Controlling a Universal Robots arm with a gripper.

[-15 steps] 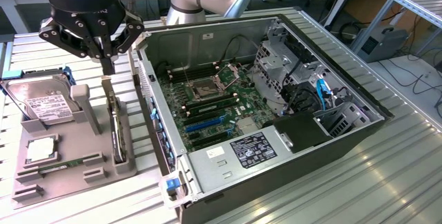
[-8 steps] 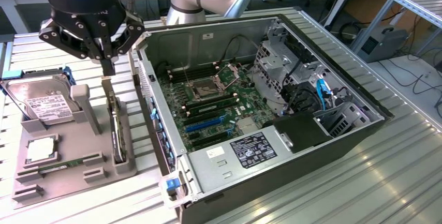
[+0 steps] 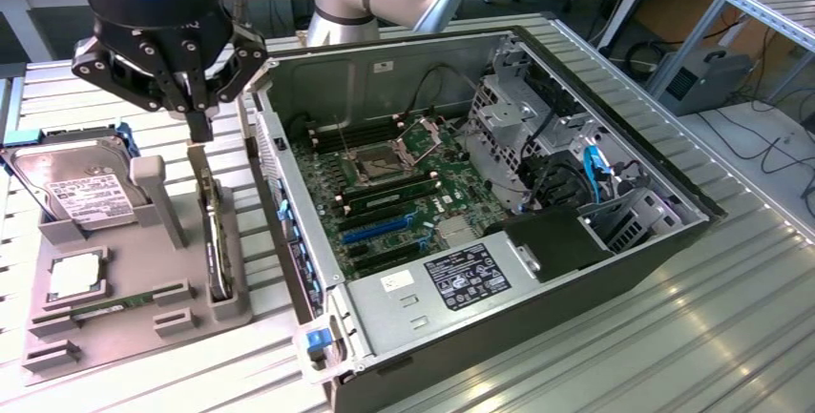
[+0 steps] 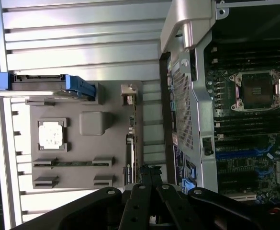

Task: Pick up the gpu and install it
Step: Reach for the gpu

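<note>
The gpu [image 3: 217,232] [image 4: 131,129] stands on its long edge in a slot of the grey tray [image 3: 128,337] [image 4: 82,148], on the exterior view's left, just beside the open computer case [image 3: 510,241] [image 4: 187,96]. The gripper [image 3: 200,132] [image 4: 148,171] hangs well above the card, its fingers drawn together with nothing seen between them. Left of the card in the same tray lie the hard drive [image 3: 83,189] [image 4: 39,82], a square processor [image 3: 74,275] and, nearest, a green memory stick [image 3: 109,306].
</note>
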